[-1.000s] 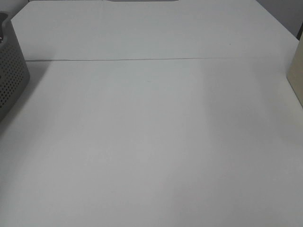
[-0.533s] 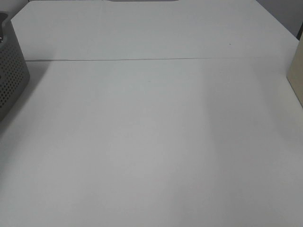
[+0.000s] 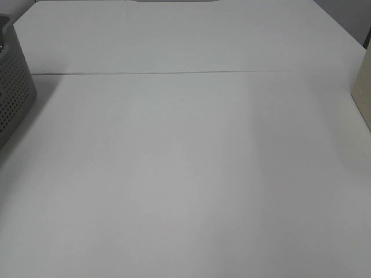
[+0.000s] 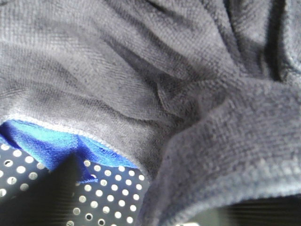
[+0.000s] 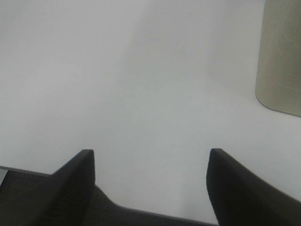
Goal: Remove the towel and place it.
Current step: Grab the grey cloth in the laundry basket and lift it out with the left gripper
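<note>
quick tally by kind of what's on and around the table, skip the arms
cloths: 2 (grey towel, blue cloth at its hem)
perforated grey basket: 1
beige object: 1
total: 4

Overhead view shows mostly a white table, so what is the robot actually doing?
The left arm's camera sits close over a grey towel lying on a blue cloth in a perforated basket. Whether the left claw has gripped the towel can't be seen. The right claw hangs open above the white table, holding nothing.
</note>
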`<action>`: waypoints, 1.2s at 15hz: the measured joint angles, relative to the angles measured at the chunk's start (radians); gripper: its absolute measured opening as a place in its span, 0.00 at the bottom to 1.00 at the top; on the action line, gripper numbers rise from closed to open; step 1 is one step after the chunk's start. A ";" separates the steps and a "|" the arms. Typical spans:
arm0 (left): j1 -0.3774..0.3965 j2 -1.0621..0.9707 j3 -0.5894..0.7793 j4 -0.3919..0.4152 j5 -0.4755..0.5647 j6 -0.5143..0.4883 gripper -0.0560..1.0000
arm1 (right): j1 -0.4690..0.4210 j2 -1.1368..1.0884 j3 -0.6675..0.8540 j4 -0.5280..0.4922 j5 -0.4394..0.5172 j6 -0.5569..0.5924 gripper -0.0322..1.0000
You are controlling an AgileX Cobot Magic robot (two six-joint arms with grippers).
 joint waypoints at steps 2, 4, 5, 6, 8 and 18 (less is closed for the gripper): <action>0.000 0.000 0.000 0.000 0.000 -0.023 0.25 | 0.000 0.000 0.000 0.000 0.000 0.000 0.67; 0.000 0.000 0.000 -0.014 0.001 -0.107 0.05 | 0.000 0.000 0.000 0.000 0.000 0.000 0.67; 0.000 0.000 0.000 -0.027 0.001 -0.134 0.05 | 0.000 0.000 0.000 0.000 0.000 0.000 0.67; 0.000 0.000 0.000 -0.036 0.001 -0.145 0.05 | 0.000 0.000 0.000 0.000 0.000 0.000 0.67; -0.001 0.000 0.000 -0.074 0.001 -0.181 0.05 | 0.000 0.000 0.000 0.000 0.000 0.000 0.67; -0.147 -0.264 -0.133 -0.190 0.005 -0.321 0.05 | 0.000 0.000 0.000 0.000 0.000 0.000 0.67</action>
